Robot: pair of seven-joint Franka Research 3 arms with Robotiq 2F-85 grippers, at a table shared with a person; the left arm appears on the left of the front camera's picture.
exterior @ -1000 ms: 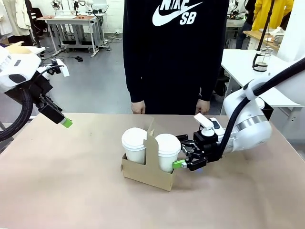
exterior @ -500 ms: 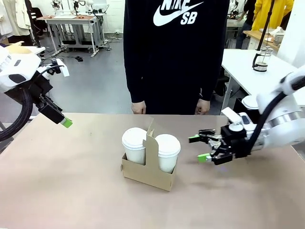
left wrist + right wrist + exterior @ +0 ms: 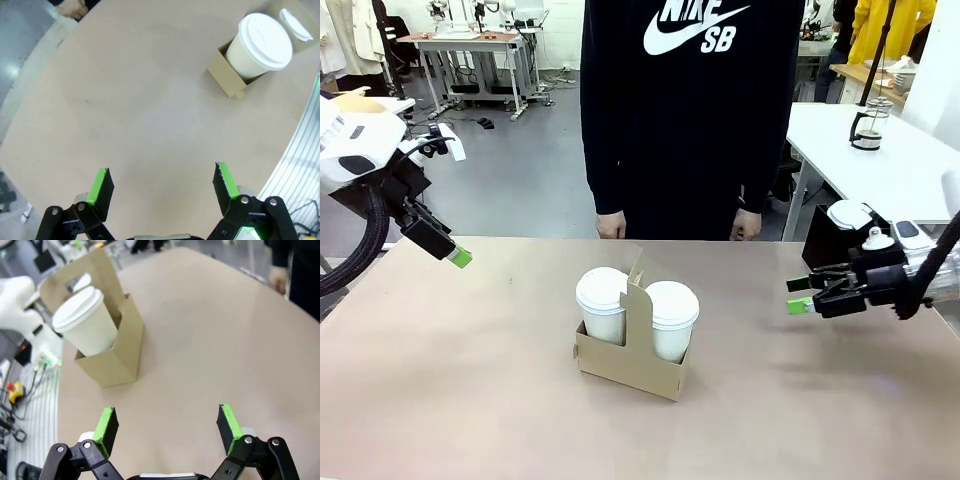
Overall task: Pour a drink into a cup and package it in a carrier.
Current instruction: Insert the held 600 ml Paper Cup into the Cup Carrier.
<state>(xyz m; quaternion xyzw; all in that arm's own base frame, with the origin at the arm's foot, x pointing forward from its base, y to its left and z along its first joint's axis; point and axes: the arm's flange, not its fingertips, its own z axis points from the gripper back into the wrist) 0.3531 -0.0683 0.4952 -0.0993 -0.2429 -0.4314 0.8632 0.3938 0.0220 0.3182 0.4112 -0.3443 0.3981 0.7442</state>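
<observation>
The brown cardboard carrier (image 3: 635, 362) stands mid-table with its handle tab upright and a lidded white paper cup in each slot: one on the left (image 3: 602, 303), one on the right (image 3: 672, 316). My right gripper (image 3: 801, 295) hovers open and empty at the right side of the table, well clear of the carrier. Its wrist view shows the carrier (image 3: 118, 354) and one cup (image 3: 86, 320) ahead of open fingers. My left gripper (image 3: 459, 258) is raised off the table's far left edge, open and empty. Its wrist view shows the carrier (image 3: 230, 80) and a cup (image 3: 261, 44) far off. The drink jar is out of view.
A person in a black sweatshirt stands at the far edge, hands (image 3: 610, 225) hanging just behind the table. A black box (image 3: 828, 240) with a white lid on top sits at the right, behind my right arm. A white side table (image 3: 880, 160) holds a glass press.
My right gripper has let go of the right cup and drawn back to the right, away from the carrier, jaws open. The left arm has not moved.
</observation>
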